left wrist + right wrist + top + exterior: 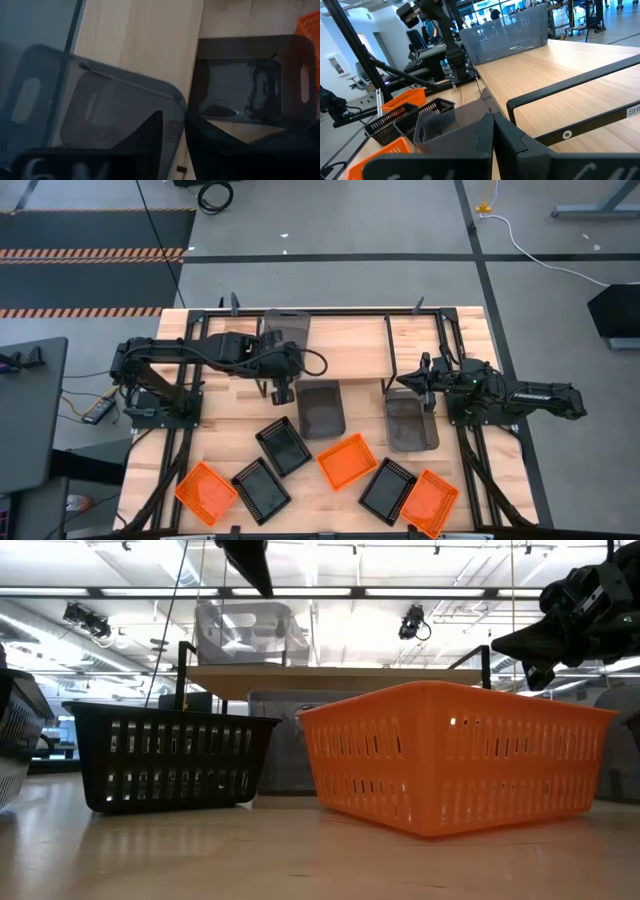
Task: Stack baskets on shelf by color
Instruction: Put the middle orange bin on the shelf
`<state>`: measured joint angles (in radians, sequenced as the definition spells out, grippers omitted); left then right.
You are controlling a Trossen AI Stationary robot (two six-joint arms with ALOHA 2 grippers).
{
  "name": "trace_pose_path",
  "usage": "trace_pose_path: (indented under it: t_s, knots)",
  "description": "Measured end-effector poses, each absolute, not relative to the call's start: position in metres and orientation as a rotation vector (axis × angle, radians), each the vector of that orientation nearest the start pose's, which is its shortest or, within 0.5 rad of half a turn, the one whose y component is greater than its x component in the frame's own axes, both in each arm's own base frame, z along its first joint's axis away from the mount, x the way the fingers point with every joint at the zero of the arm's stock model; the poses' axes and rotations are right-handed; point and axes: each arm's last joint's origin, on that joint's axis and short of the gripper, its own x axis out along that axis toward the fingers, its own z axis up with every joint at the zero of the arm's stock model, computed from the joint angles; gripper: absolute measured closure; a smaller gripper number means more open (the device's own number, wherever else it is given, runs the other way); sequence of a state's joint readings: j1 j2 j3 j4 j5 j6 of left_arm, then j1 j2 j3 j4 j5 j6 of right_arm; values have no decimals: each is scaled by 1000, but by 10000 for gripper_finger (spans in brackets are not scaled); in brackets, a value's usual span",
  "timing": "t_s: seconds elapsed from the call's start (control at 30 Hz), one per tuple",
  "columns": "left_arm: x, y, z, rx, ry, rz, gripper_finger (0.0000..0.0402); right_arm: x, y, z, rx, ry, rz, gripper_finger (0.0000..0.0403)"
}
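One grey basket (285, 330) (245, 632) stands on the wooden shelf (360, 340) near its left end. Two more grey baskets (320, 408) (410, 420) rest on the table just in front of the shelf. Three orange baskets (347, 460) and three black ones (283, 445) lie scattered toward the near edge. My left gripper (282, 391) (173, 132) hovers over the shelf's near edge, slightly open, between the shelf basket (100, 110) and a table basket (245, 90). My right gripper (425, 385) (493, 125) is shut, raised over the other grey basket's far end.
The shelf's black metal frame (580, 82) crosses just ahead of my right gripper. The middle and right of the shelf plank (430, 335) are bare wood. In the low view a black basket (175, 755) and an orange basket (455, 755) stand close to the camera.
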<state>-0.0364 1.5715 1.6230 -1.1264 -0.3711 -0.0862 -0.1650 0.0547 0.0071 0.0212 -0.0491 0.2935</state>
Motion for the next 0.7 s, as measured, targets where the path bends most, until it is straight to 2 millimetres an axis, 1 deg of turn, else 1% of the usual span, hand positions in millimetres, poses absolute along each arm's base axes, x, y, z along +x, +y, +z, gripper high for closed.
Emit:
trace_pose_path:
  t_s: [0.2,0.43,0.6,0.7]
  knots:
    - [301,-2,353,114,1117,305,315,99,-15,164,296,9,-119,391]
    - [301,-1,353,139,1118,332,306,99,-15,164,296,9,-119,391]
    - [301,-1,354,135,1109,338,312,99,-15,164,296,9,-119,391]
    - [303,-1,354,91,1083,363,318,99,-15,164,296,9,-119,391]
